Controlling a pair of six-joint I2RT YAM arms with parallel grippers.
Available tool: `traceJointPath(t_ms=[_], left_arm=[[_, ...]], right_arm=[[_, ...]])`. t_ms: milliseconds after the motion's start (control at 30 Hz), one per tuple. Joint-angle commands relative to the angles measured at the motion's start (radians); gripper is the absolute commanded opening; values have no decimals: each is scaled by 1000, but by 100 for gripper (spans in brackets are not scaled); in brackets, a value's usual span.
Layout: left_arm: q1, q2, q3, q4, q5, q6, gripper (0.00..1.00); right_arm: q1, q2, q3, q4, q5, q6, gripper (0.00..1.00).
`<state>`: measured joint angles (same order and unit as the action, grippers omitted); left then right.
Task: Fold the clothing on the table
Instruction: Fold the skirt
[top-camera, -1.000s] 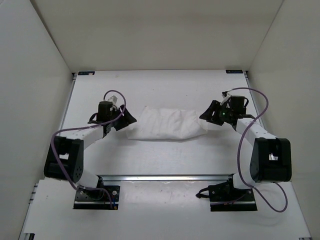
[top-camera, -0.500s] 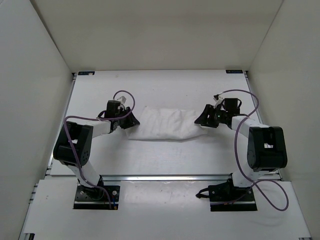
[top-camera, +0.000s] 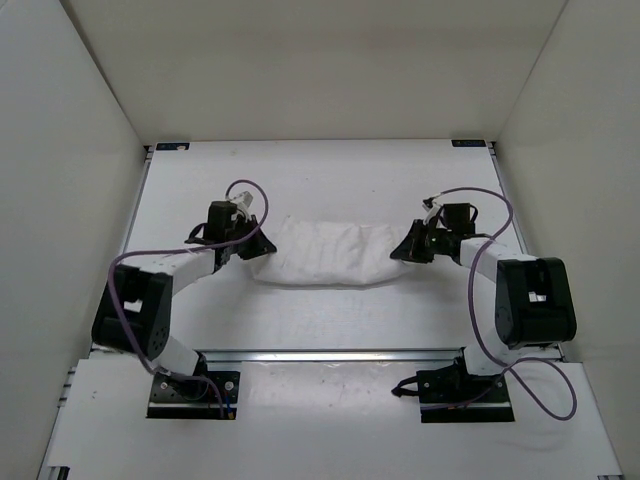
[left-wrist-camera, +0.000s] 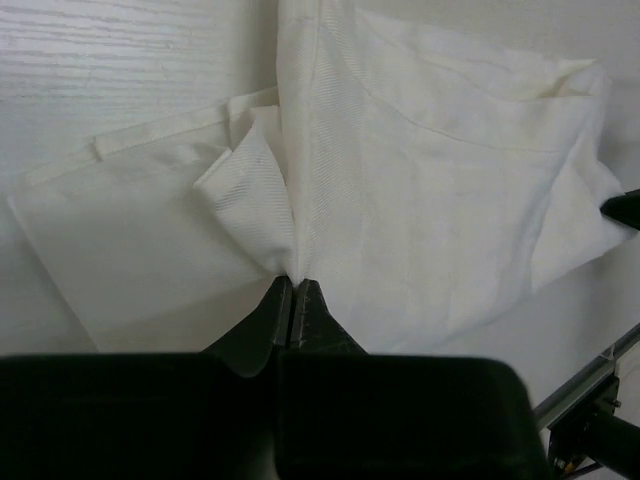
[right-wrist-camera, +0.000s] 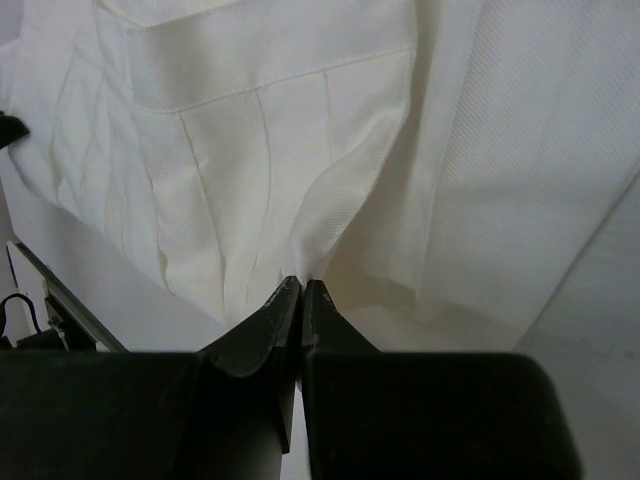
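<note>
The white clothing (top-camera: 325, 253) lies bunched across the middle of the table (top-camera: 320, 170), stretched between both arms. At its left end my left gripper (top-camera: 257, 243) is shut on a pinched ridge of the fabric (left-wrist-camera: 300, 220), which rises straight from the closed tips (left-wrist-camera: 295, 281). At the right end my right gripper (top-camera: 402, 248) is shut on a fold of the clothing (right-wrist-camera: 300, 180), the cloth gathered into the closed tips (right-wrist-camera: 302, 284). Ribbed weave and seams show in both wrist views.
White upright walls enclose the table on the left, back and right. A metal rail (top-camera: 330, 354) runs along the near edge between the arm bases. Purple cables loop over both arms.
Both grippers moved onto the ends of the clothing and closed on it. The garment has shifted slightly toward the near edge, its size and shape about the same as a second ago.
</note>
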<state>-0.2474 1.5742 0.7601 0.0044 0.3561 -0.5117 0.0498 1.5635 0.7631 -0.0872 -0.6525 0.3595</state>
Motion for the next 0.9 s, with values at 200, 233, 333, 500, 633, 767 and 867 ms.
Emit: traceJointPath(t_ms=[200, 233, 333, 500, 633, 767, 867], left_arm=[[-6, -312, -140, -115, -49, 7, 0], [-13, -328, -166, -127, -57, 4, 0], [-21, -358, -243, -119, -83, 1, 0], [-21, -318, -338, -107, -166, -1, 0], [-4, -301, -349, -93, -170, -8, 0], [11, -330, -233, -116, -149, -2, 39], [4, -348, -96, -211, -164, 25, 53]], right_arm=[[16, -26, -44, 29, 62, 62, 0], [18, -23, -50, 29, 62, 64, 0], [27, -28, -59, 6, 112, 84, 0], [22, -56, -105, -6, 220, 111, 0], [31, -34, -99, -13, 202, 98, 0], [62, -35, -62, 14, 143, 55, 14], [107, -124, -25, -19, 204, 32, 38]])
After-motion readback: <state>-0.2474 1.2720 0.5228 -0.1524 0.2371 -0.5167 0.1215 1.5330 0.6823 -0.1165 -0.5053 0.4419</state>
